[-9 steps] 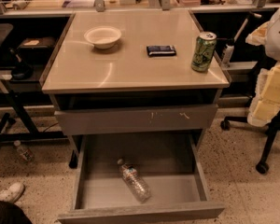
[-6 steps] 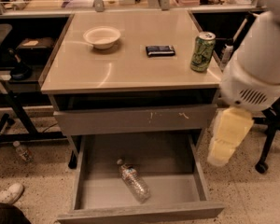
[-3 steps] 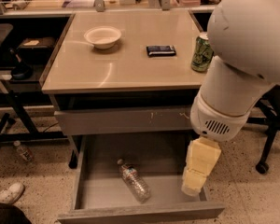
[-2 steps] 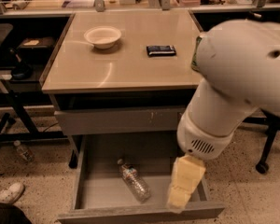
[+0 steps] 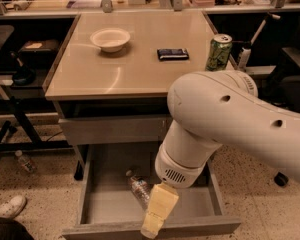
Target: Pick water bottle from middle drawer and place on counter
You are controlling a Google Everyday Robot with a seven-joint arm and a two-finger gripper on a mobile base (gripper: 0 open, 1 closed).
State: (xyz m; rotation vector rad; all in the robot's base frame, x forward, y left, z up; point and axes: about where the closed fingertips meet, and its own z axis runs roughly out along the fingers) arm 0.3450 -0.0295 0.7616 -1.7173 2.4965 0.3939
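Now: middle drawer [image 5: 107, 206] open, water bottle [image 5: 139, 188] lying flat near its centre. My gripper [image 5: 155, 219] hangs just right of it, above the front rim; spread or closed, cannot tell. Best: shift left, straddle the bottle's body, descend slowly.

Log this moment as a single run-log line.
stage: pre-grasp | gripper: above open middle drawer, near water bottle | water bottle: lying in drawer | counter: no bottle yet
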